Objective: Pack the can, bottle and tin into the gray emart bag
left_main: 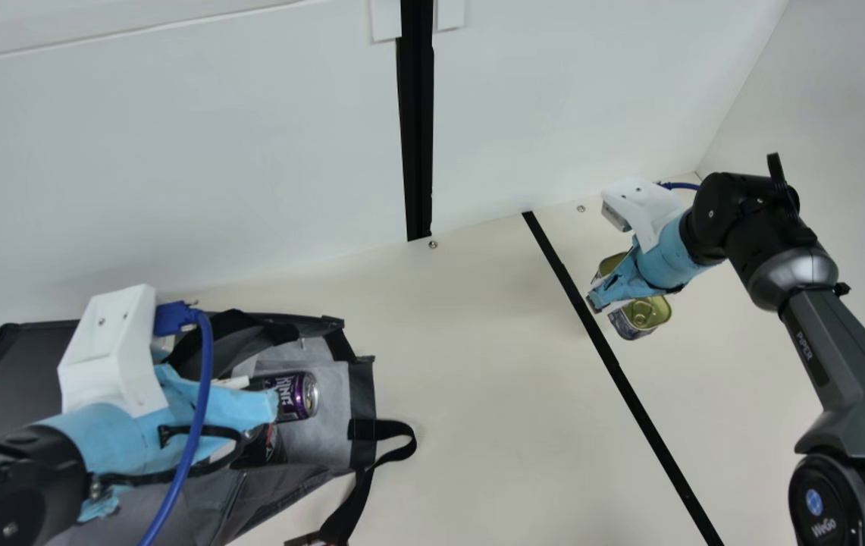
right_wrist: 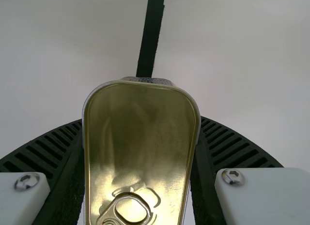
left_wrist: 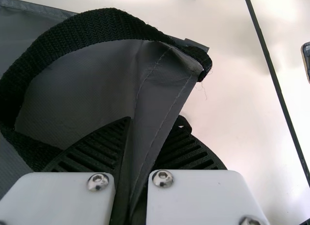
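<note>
In the main view my left gripper (left_main: 261, 407) is at the mouth of the gray bag (left_main: 330, 436), which lies on its side. The left wrist view has my left gripper (left_wrist: 152, 124) shut on a fold of the bag's gray fabric (left_wrist: 87, 84). Inside the bag are a purple can (left_main: 296, 396) and, partly hidden below it, a dark item with red print (left_main: 271, 446); whether that is the bottle I cannot tell. My right gripper (left_main: 605, 296) is shut on the gold-lidded tin (left_main: 640, 315). From the right wrist, the gripper (right_wrist: 140, 119) has a finger on each side of the tin (right_wrist: 143, 138).
A black strap (left_main: 394, 436) of the bag loops out onto the cream table (left_main: 477, 379). Between the bag and the tin, a black line (left_main: 614, 368) runs across the tabletop. A white wall (left_main: 250, 152) with a black vertical strip (left_main: 417, 121) rises behind.
</note>
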